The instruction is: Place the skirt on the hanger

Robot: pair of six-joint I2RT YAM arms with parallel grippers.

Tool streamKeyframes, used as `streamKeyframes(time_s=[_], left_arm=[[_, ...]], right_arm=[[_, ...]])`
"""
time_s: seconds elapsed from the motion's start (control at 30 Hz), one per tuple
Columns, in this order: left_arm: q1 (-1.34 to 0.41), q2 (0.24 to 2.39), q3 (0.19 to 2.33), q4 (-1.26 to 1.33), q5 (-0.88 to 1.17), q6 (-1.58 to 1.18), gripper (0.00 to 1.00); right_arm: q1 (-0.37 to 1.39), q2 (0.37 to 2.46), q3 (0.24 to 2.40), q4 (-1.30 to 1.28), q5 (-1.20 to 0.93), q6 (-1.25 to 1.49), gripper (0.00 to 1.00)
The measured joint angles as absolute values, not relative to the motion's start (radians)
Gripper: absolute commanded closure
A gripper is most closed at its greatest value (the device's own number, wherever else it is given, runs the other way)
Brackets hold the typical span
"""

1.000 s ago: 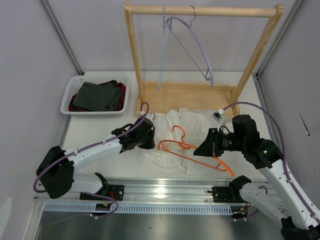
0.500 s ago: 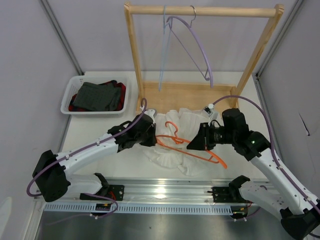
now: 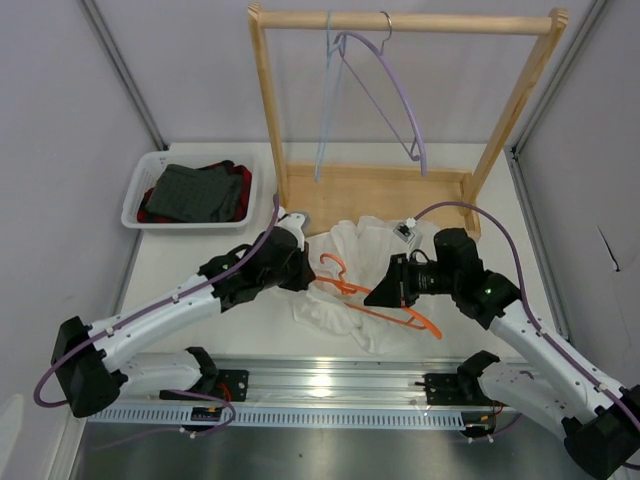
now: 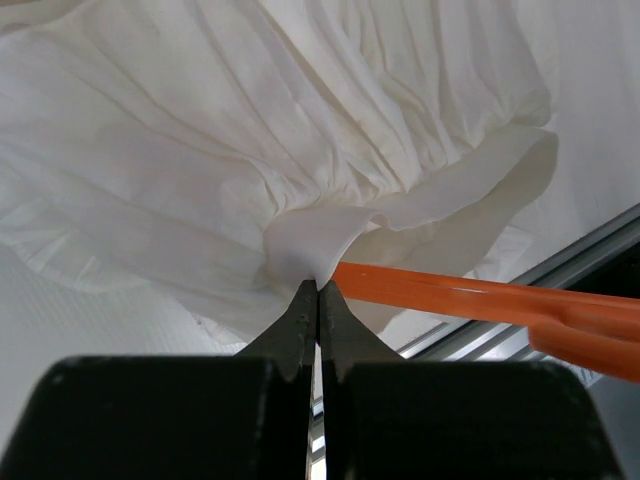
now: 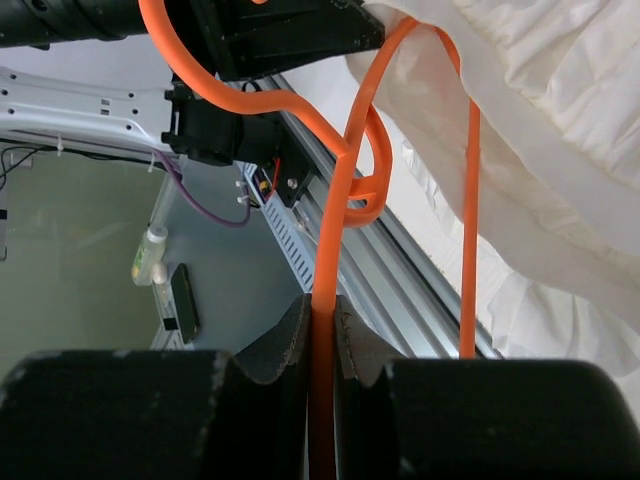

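A fold of the skirt [image 4: 300, 150] is pinched by the left gripper [image 4: 318, 288], and the hanger [image 5: 327, 250] is clamped by the right gripper [image 5: 320, 305].

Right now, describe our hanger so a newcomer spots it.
Find the wooden rack at the back. In front, over the white skirt, the right gripper holds the hanger: bright orange, unlike the lilac hanger and pale blue hanger hung there.

Robot lab cell: grey partition walls [image 3: 60, 120], aluminium rail [image 3: 330, 382], wooden garment rack [image 3: 400, 21], laundry basket [image 3: 134, 192].
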State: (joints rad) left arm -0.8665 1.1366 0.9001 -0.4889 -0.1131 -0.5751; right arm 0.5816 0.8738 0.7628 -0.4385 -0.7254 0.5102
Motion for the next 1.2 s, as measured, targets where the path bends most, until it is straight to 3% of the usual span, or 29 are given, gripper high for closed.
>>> streamKeyframes(time_s=[0.9, 1.07, 1.17, 1.2], left_arm=[[-0.944, 1.036, 0.797, -0.249, -0.086, -0.436, 0.98], [-0.945, 1.09, 0.744, -0.199, -0.123, -0.432, 0.9], [-0.947, 1.117, 0.738, -0.176, -0.151, -0.411, 0.78], [-0.947, 1.126, 0.738, -0.17, -0.161, -0.406, 0.69]], right_arm=[[0.59, 1.014, 0.579, 0.036, -0.755, 0.566, 1.0], [0.592, 1.09, 0.555, 0.096, -0.754, 0.556, 1.0], [0.591, 1.108, 0.555, 0.116, -0.746, 0.553, 1.0], [0.591, 1.113, 0.555, 0.117, -0.743, 0.551, 1.0]])
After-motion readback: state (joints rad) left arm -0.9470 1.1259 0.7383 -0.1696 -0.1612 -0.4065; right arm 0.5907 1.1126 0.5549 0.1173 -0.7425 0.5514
